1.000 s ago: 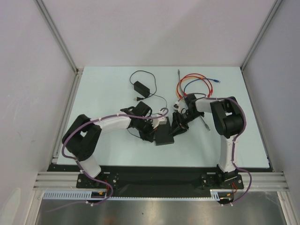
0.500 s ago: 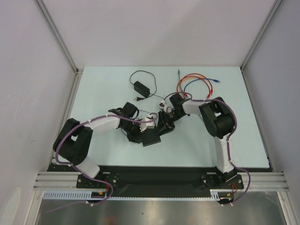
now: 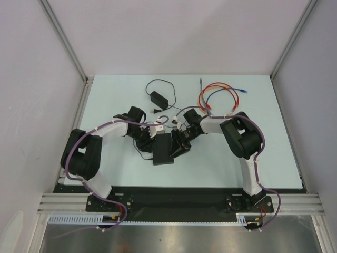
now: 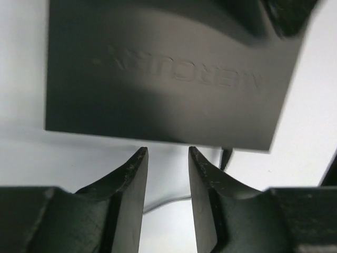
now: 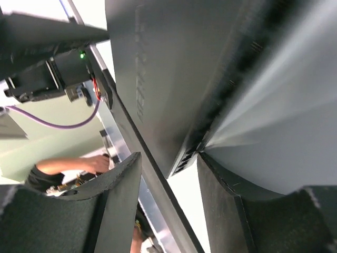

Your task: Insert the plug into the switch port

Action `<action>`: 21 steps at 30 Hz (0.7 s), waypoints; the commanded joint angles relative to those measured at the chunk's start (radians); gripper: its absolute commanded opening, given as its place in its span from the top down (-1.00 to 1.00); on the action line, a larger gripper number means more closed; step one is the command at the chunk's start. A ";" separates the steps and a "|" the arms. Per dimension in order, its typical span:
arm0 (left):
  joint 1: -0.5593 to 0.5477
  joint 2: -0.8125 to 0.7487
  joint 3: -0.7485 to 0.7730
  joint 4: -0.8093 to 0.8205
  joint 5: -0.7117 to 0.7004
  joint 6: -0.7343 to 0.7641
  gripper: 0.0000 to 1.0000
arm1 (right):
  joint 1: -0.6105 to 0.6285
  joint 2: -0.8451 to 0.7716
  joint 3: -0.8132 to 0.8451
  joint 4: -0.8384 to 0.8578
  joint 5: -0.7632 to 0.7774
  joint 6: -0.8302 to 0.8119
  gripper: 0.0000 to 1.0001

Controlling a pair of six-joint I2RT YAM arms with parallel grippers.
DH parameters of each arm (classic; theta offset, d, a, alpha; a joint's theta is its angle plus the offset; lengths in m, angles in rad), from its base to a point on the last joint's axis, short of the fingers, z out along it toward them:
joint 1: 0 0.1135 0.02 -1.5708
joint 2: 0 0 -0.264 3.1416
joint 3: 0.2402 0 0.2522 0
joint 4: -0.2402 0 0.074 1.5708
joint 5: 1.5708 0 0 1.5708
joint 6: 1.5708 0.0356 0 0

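Note:
The flat black box (image 3: 163,148) lies on the table between my two grippers. My left gripper (image 3: 151,140) sits at its left edge. In the left wrist view the left gripper (image 4: 167,153) is open, its tips just short of the lettered box (image 4: 168,68), with nothing between them. My right gripper (image 3: 180,144) is at the box's right side. It is open (image 5: 168,158), and a corner of the box pokes between its tips unclamped. The switch port row (image 5: 185,157) shows along the narrow edge by the right fingertip. The plug is hidden.
A small black power adapter (image 3: 157,97) with a thin cord lies behind the box. Red and orange cables (image 3: 216,90), a blue-tipped cable (image 3: 239,89) and a grey one (image 3: 200,83) are at the back right. A purple cable (image 3: 171,116) loops near the grippers.
Both arms have swung left, and the box has slid left and turned lengthwise. The left gripper has gone from shut to open. The right jaws have widened.

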 commanded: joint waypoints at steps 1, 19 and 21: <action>0.001 0.057 0.051 0.106 -0.022 -0.074 0.19 | 0.047 0.042 -0.018 0.087 0.069 0.007 -0.06; 0.115 0.099 0.189 0.077 0.099 -0.168 0.12 | -0.048 -0.075 0.076 0.023 0.152 -0.063 -0.37; 0.121 0.038 0.195 0.075 0.109 -0.192 0.07 | -0.103 -0.149 0.085 -0.080 0.175 -0.151 -0.37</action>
